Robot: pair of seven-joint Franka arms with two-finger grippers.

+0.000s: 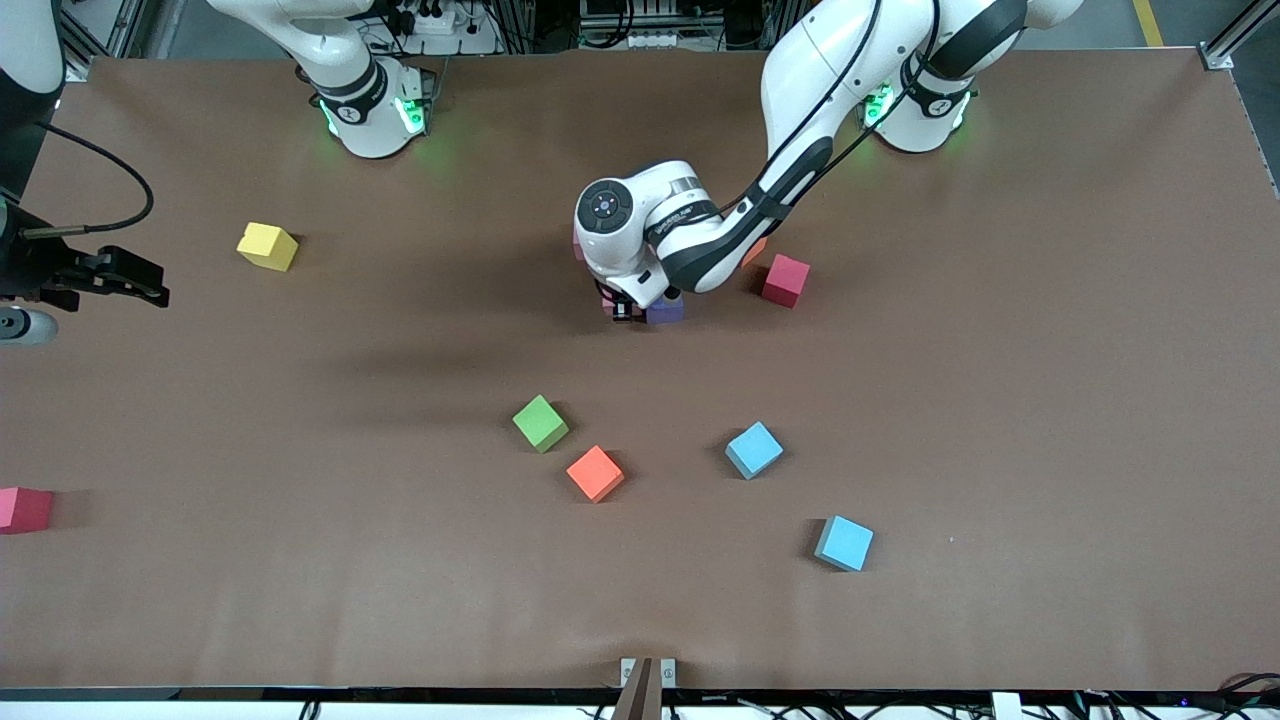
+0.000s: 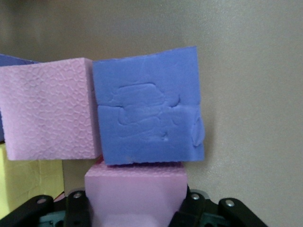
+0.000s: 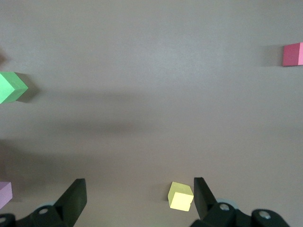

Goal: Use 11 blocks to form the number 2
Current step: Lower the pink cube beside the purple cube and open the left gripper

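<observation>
Bare tabletop [image 1: 1050, 400] lies open toward the left arm's end. Mid-table, the green block [image 1: 540, 423], orange block [image 1: 595, 473] and two light blue blocks [image 1: 753, 450] [image 1: 844, 543] stand apart, with passable gaps between. The left arm [image 1: 800, 110] overhangs the pink and purple cluster [image 2: 147, 118].

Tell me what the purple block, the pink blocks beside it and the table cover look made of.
Purple block: apparently soft matte foam; its face shows pressed dents and creases. Pink block beside it: likely the same foam, with a fine pebbled cell pattern and no shine. The pink block between the left gripper's fingers looks alike. Table cover: flat brown sheet, matte, perhaps paper or felt.
</observation>
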